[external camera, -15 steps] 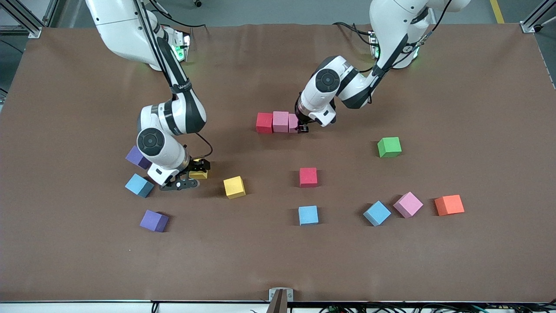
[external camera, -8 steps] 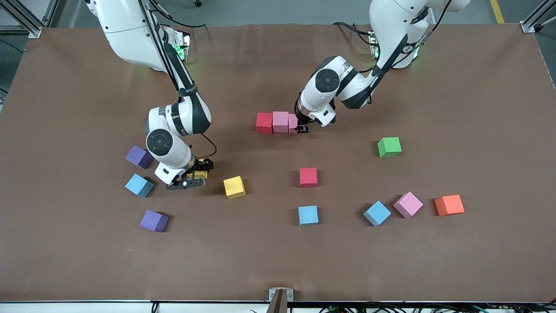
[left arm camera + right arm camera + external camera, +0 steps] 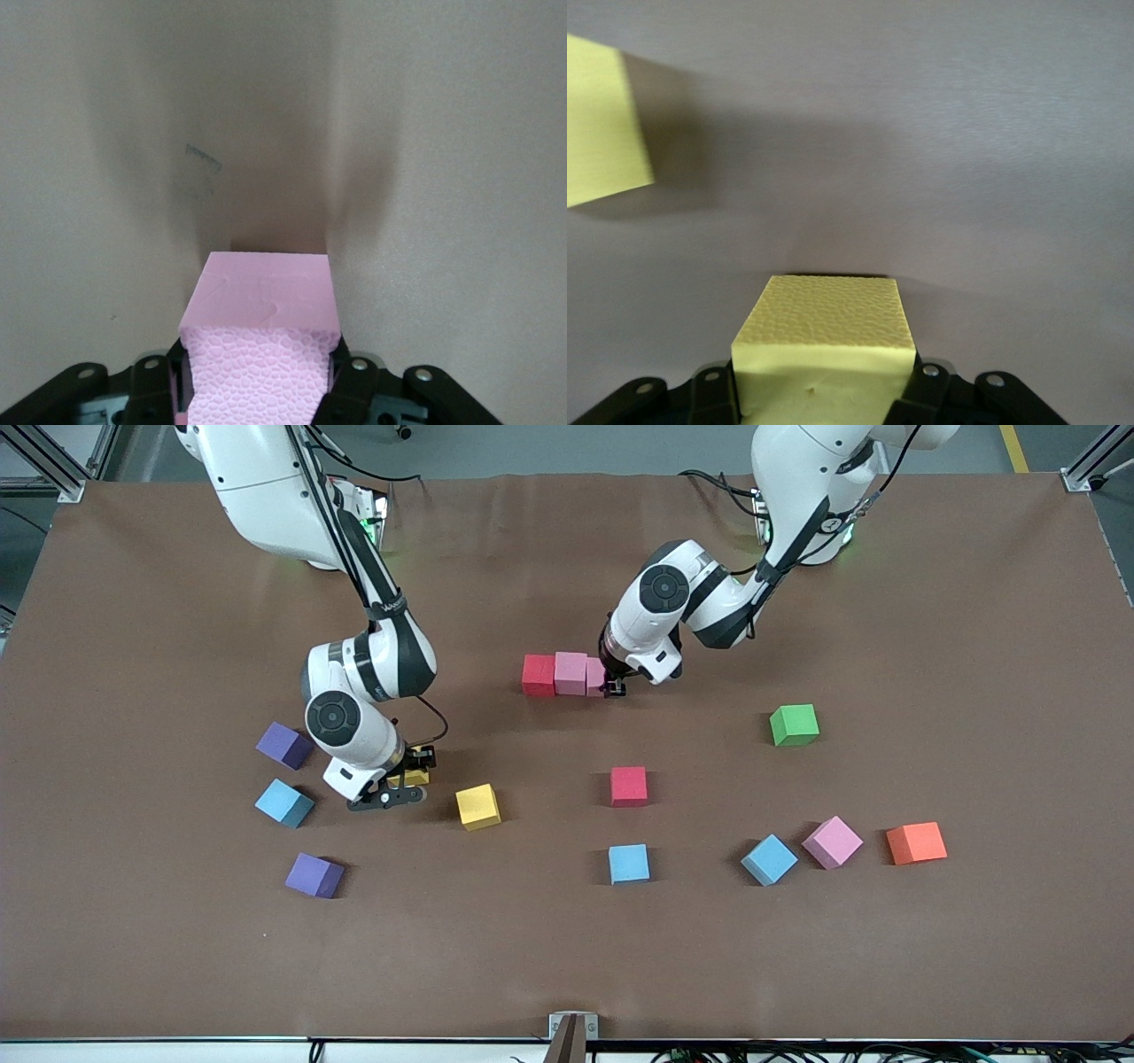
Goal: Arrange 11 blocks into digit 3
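Purple cube (image 3: 314, 875): sat nearest the camera edge of the counter (image 3: 133, 957), toward the right arm's end.
Blue cube (image 3: 629, 864): lay near the middle, slightly farther from that edge.
Second blue cube (image 3: 769, 859): stood turned on a corner, just beside a loose pink cube (image 3: 833, 841).
Orange cube (image 3: 917, 842): lay beside the loose pink cube, toward the left arm's end.
Third blue cube (image 3: 284, 803): lay toward the right arm's end, farther in than the purple cube.
Yellow cube (image 3: 478, 806): stood alone, near the right gripper.
Red cube (image 3: 629, 786): sat mid-counter, farther in than the first blue cube.
Right gripper (image 3: 400, 781): was down at the counter, fingers pressed on a second yellow cube (image 3: 824, 341) and pinching it by two sides.
Second purple cube (image 3: 284, 745): lay beside the right arm's wrist.
Green cube (image 3: 794, 724): lay toward the left arm's end, well apart from the rest.
Row: a second red cube (image 3: 539, 675), a pink cube (image 3: 571, 673) and a third pink cube (image 3: 261, 341) stood touching in a line, farthest from the camera edge.
Left gripper (image 3: 613, 684): was low at the row's end, clamped on that third pink cube.
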